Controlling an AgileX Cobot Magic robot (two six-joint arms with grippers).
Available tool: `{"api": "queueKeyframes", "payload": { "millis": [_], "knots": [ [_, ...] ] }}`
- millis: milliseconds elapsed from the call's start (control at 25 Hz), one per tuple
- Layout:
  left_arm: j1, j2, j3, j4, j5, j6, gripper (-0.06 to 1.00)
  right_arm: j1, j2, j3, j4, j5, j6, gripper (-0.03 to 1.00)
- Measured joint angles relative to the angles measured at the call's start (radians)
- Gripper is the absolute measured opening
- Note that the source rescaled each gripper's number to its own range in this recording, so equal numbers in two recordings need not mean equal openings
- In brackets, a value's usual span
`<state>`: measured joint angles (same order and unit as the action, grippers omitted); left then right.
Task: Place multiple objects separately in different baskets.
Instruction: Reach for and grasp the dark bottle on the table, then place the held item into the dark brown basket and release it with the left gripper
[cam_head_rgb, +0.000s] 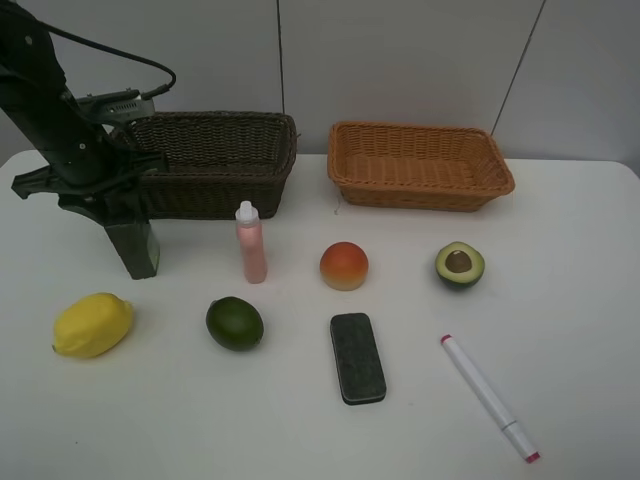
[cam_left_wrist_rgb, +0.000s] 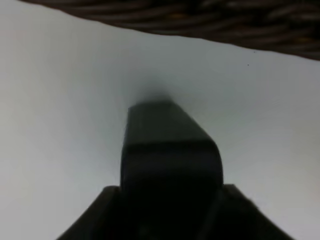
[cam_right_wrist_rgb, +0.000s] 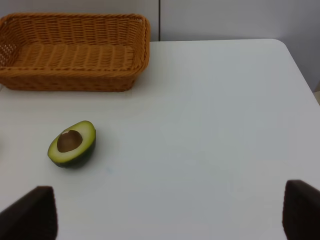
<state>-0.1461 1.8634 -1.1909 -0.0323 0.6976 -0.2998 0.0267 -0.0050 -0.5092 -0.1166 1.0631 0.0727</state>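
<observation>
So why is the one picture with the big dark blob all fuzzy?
Left wrist view: the dark blob sits too close to the lens, so it blurs, and the dark basket looks soft. Right wrist view: sharp, avocado crisp. Exterior high view: even light, faint shadows.

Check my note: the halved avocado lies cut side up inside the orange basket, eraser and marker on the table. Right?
No: the halved avocado lies cut side up on the table before the orange basket, not inside; the right wrist view shows it. The rest holds.
</observation>
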Motion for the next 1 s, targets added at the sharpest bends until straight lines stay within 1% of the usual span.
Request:
{"api": "queueKeyframes", "payload": {
  "millis": [160, 320, 440, 520, 600, 720, 840, 1000],
  "knots": [
    [0.000, -0.007, -0.002, 0.014, 0.035, 0.004, 0.15, 0.000, 0.000, 0.000, 0.000, 0.000, 0.000, 0.99],
    [0.000, -0.107, -0.018, 0.019, 0.141, 0.046, 0.15, 0.000, 0.000, 0.000, 0.000, 0.000, 0.000, 0.99],
    [0.000, -0.231, -0.103, 0.018, 0.212, 0.074, 0.15, 0.000, 0.000, 0.000, 0.000, 0.000, 0.000, 0.99],
    [0.002, -0.276, -0.197, 0.018, 0.222, 0.090, 0.15, 0.000, 0.000, 0.000, 0.000, 0.000, 0.000, 0.99],
    [0.017, -0.271, -0.287, 0.013, 0.217, 0.098, 0.15, 0.000, 0.000, 0.000, 0.000, 0.000, 0.000, 0.99],
    [0.034, -0.186, -0.408, 0.019, 0.212, 0.100, 0.15, 0.000, 0.000, 0.000, 0.000, 0.000, 0.000, 0.99],
    [0.035, -0.032, -0.511, 0.032, 0.192, 0.106, 0.15, 0.000, 0.000, 0.000, 0.001, 0.000, 0.000, 0.99],
    [0.035, 0.166, -0.616, 0.023, 0.142, 0.112, 0.15, 0.000, 0.000, 0.000, 0.001, 0.000, 0.000, 0.99]
  ]
}}
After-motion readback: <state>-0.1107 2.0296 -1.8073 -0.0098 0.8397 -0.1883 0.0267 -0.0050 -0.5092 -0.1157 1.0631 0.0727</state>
